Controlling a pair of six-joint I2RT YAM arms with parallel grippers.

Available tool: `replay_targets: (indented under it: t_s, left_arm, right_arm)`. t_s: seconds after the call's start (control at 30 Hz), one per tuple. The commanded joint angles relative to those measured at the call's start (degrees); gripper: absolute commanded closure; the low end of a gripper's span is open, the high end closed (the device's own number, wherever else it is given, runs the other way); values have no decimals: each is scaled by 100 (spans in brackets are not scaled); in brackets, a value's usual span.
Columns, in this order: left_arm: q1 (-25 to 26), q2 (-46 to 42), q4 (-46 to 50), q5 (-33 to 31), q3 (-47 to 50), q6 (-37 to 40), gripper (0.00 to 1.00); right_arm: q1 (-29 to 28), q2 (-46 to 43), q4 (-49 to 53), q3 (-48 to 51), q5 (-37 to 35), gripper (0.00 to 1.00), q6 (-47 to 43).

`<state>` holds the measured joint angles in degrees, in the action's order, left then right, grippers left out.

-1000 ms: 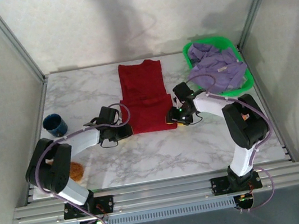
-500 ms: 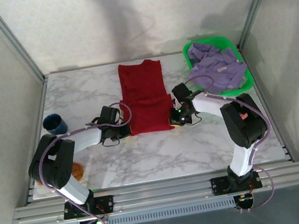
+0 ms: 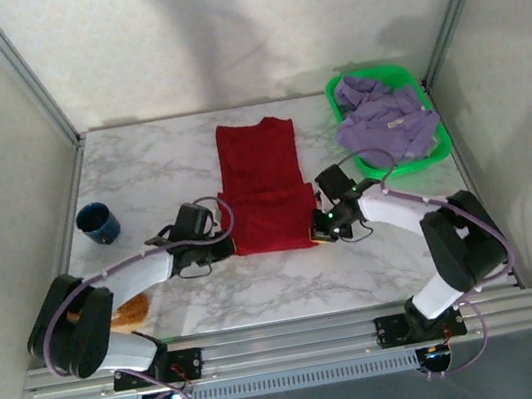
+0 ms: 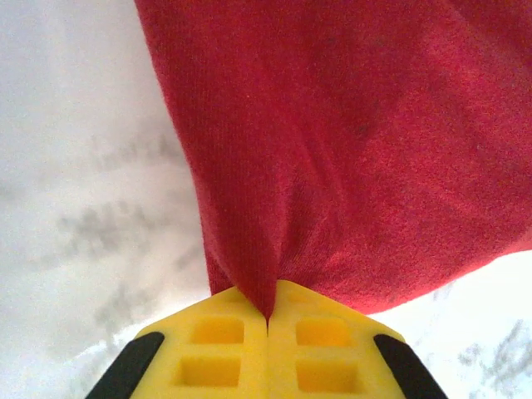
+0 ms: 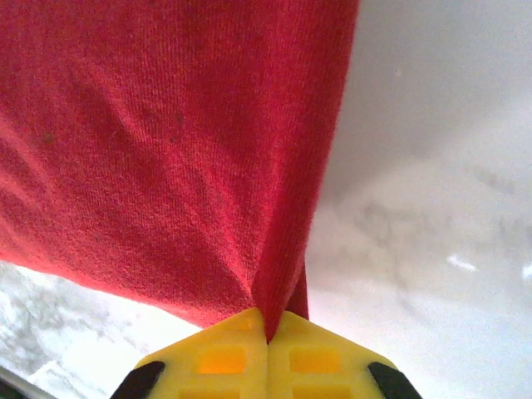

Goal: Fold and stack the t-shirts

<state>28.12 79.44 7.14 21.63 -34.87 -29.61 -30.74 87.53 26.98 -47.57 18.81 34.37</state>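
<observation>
The left gripper and right gripper each pinch a near corner of the red t-shirt lying on the worktop. Uneven lifting could skew the fold; thin pinches might slip.

Soft, even light falls from overhead on the counter, and a broad grey shadow climbs the back wall. Top view is fairly sharp. Up close, the red t-shirt shows crisp weave in both wrist views, while pale marble behind blows out, blurry.
</observation>
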Motion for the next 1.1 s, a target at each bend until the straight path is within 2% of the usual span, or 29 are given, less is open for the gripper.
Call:
replay_targets:
  t_s: [0.0, 0.2, 0.3, 0.43, 0.6, 0.8, 1.07]
  left_arm:
    - [384, -554, 255, -110, 345, -588, 100]
    - [1160, -1498, 425, -416, 959, -1548, 100]
    - [1231, -1866, 672, -475, 992, -1738, 100]
    - [1207, -1987, 1093, -576, 576, -1648, 100]
    - [774, -1577, 1637, -504, -358, -1281, 100]
    - [83, -919, 1987, -36, -1631, -643, 100]
    - [-582, 129, 2213, 413, -2751, 86, 100]
  right_arm:
    - [-215, -471, 267, 378, 83, 100, 385]
    - [-956, -1469, 372, 1063, -59, 100, 1297]
    - [-1101, -1962, 556, 1256, -217, 100, 1566]
    - [-1101, -2374, 1048, 1004, -497, 100, 1528]
    - [-938, -2134, 1671, 96, -773, 100, 1090]
    - [-426, -1410, 1934, -1052, -682, 100, 399]
    - [140, -305, 2219, -2464, -535, 100, -243]
